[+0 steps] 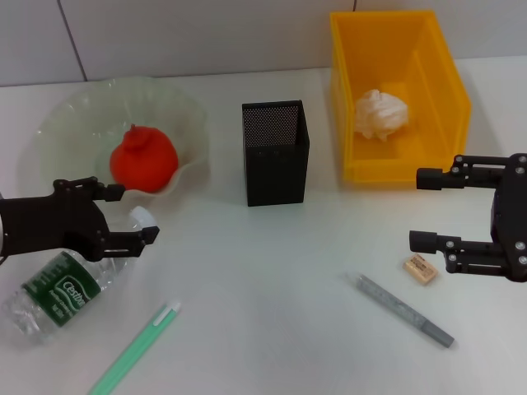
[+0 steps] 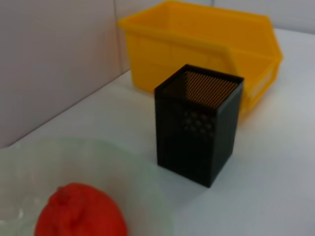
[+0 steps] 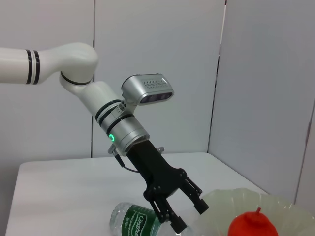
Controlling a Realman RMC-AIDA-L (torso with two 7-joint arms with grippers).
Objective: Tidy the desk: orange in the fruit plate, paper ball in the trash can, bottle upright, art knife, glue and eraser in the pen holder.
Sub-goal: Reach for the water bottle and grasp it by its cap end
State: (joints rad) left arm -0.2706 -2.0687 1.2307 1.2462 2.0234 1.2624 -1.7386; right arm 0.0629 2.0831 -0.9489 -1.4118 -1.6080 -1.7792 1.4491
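The orange (image 1: 144,158) sits in the pale-green fruit plate (image 1: 78,103) at the back left. The paper ball (image 1: 380,113) lies inside the yellow trash can (image 1: 449,82). Between them stands the black mesh pen holder (image 1: 275,152). The bottle (image 1: 62,290) lies on its side at the front left. My left gripper (image 1: 138,214) is open over its white-capped end; I cannot tell whether they touch. A green glue stick (image 1: 134,348) lies by the front edge. My right gripper (image 1: 417,209) hangs partly open well above the beige eraser (image 1: 420,269). The grey art knife (image 1: 403,309) lies beside the eraser.
A grey panelled wall runs behind the table. The right wrist view shows the left arm reaching down to the bottle (image 3: 135,220), with the fruit plate (image 3: 221,201) and orange (image 3: 251,226) alongside. The left wrist view looks past the orange (image 2: 78,214) to the pen holder (image 2: 199,125) and trash can (image 2: 197,44).
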